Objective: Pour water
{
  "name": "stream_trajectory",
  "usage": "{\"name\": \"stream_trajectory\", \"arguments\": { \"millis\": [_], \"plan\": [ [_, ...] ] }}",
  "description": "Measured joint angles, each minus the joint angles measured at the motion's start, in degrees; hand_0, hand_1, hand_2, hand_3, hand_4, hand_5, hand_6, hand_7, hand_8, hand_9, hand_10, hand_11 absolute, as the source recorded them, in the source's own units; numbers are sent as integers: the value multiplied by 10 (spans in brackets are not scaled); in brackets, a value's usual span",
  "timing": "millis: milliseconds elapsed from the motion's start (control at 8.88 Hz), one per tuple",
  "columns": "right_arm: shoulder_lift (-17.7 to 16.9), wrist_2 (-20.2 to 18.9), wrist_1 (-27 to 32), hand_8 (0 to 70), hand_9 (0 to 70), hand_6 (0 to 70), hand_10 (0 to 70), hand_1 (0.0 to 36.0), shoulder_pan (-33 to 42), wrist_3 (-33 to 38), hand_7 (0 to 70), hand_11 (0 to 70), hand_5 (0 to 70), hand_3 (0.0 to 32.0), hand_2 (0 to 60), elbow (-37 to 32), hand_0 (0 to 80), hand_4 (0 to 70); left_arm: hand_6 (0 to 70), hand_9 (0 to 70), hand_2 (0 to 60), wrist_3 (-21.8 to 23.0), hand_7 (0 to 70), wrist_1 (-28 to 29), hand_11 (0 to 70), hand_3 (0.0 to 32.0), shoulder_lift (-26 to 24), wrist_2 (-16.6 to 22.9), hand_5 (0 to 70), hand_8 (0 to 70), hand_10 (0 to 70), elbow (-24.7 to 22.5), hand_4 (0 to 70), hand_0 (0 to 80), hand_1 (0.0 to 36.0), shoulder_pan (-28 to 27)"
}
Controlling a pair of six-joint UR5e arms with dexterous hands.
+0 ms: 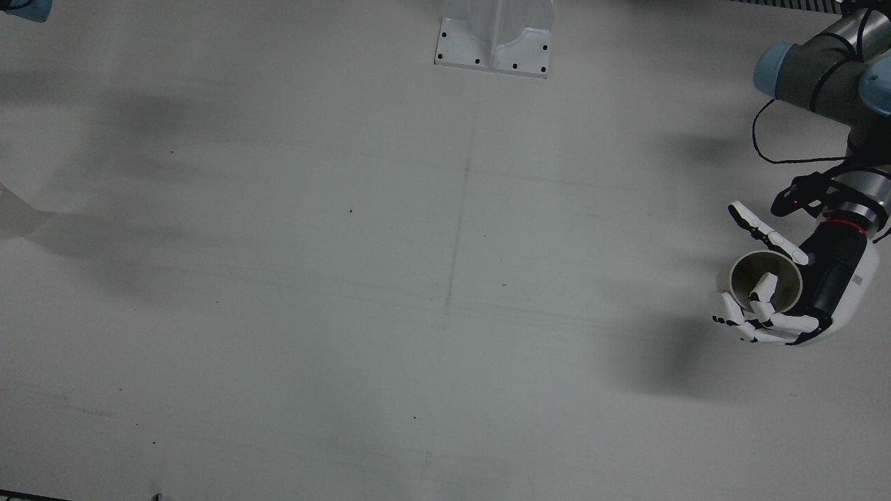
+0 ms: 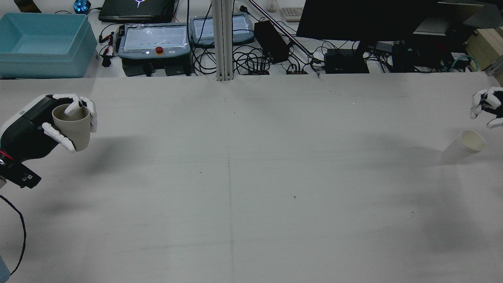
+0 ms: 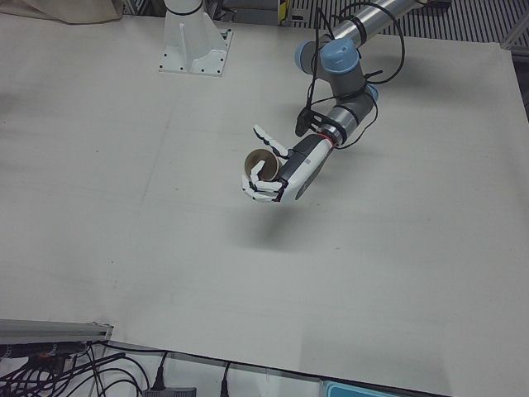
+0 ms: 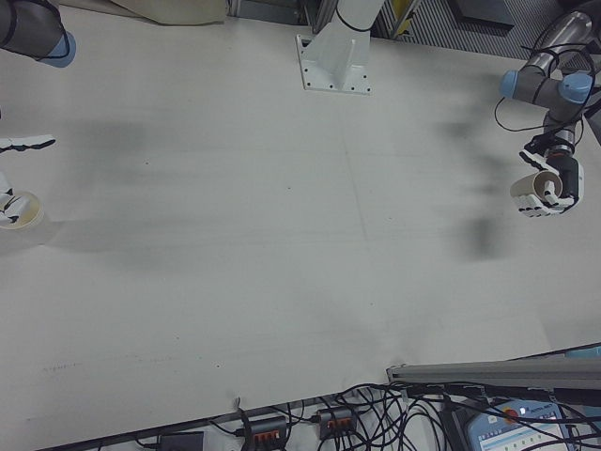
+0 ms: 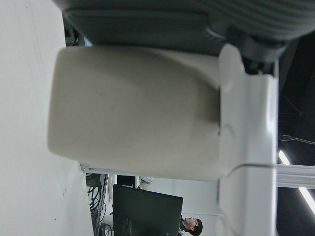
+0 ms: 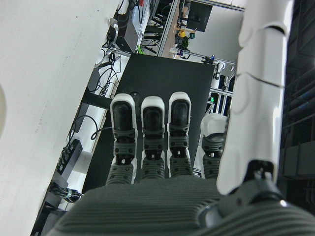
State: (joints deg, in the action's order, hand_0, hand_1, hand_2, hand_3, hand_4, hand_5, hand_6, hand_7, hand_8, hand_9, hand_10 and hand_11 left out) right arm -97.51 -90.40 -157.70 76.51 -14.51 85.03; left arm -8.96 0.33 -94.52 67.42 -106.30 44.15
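Two cups: left robot hand [image 2: 47,122] grips mug [image 2: 72,125], far left of rear view, off tabletop [image 2: 251,177]. Right robot hand [image 2: 487,106] empty, fingers apart, just above paper cup [image 2: 465,146] at far right.

Matt beige cup [image 2: 72,125], stacked paper cups [image 2: 463,146], smooth matt white table [image 2: 251,177]

blue bin [image 2: 43,43], black monitor [image 2: 365,17], tangled cables [image 2: 251,59] beyond the table
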Motion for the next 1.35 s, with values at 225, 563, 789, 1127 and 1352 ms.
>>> {"name": "stream_trajectory", "arguments": {
  "millis": [225,563,789,1127,1352],
  "plan": [
    [1,0,61,404,498,394,270,199,-2,0,441,409,697,0,124,-67,648,366,700,700,600,3,700,-24,700,0,-12,1,700,700,700,-2,665,800,360,0],
    [2,0,122,172,207,176,34,134,19,-3,220,70,486,0,0,-147,638,200,700,700,600,10,700,-74,700,0,-46,2,700,700,700,-5,653,800,358,-2],
    [10,0,157,123,138,142,18,128,30,-5,183,46,424,0,0,-207,628,200,700,700,600,11,700,-96,700,0,-68,0,700,700,700,-5,642,800,348,-16],
    [52,4,225,123,139,145,15,128,37,-5,187,41,441,0,0,-333,625,205,700,700,600,11,700,-105,700,0,-79,-12,700,700,700,-3,635,800,346,-33],
    [85,2,233,92,94,129,0,148,39,-18,147,1,405,0,0,-374,635,188,700,700,600,11,700,-106,700,0,-79,-14,700,700,700,-1,624,800,334,-37]
  ]
}}
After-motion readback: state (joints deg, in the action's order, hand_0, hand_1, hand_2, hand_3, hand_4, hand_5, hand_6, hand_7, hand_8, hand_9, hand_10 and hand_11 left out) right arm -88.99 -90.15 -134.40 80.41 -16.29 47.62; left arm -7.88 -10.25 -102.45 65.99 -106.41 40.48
